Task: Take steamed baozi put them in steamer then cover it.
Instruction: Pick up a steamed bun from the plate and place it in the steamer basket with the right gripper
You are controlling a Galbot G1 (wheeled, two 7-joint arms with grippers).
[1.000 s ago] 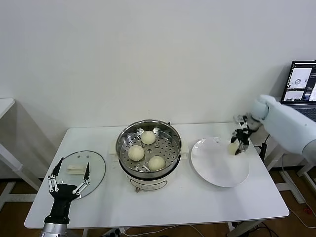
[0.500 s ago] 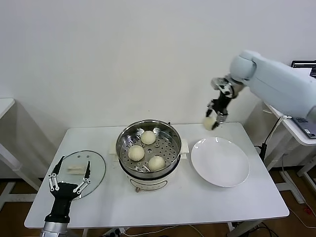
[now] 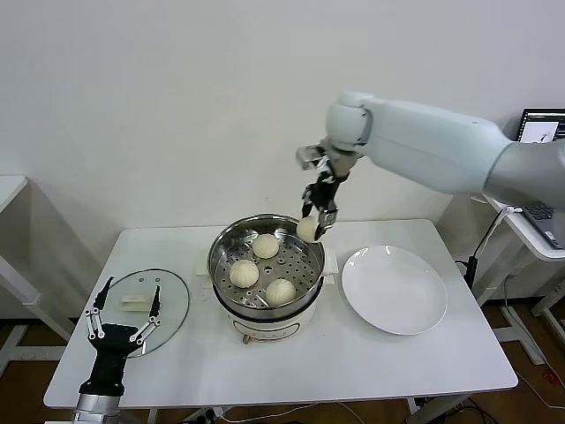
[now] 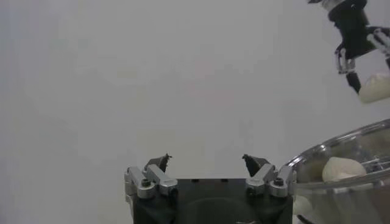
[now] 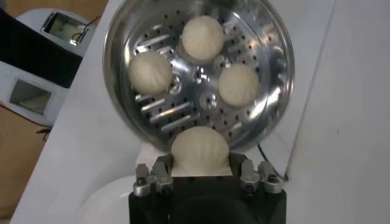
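White table, wall behind. Right arm reaches in across it from the robot's right, forearm high over the plate side

Steamer: round steel pot mid-table, perforated tray inside, uncovered. Three baozi sit on the tray: one at the back, one toward the robot's left, one at the front. Tray's back-right quarter is bare in the head view

White plate just to the right of the steamer, nothing on it

Cover: glass lid flat on the table, well to the left of the pot, white handle up

Right gripper hangs over the steamer's back-right rim, fingers pointing down, closed on the fourth baozi. Right wrist view confirms it: bun pinched between the fingers, tray straight below and ahead

Left gripper at the near-left table edge, fingers spread wide, holding nothing, just in front of the cover. Idle

Key relation: the held bun sits above the rim, not yet over the bare patch. That gap lies inward and down from the gripper, toward the pot's centre. Judgement: a short move inward, then lower and let go. For the lid afterward, the left arm is much the nearer
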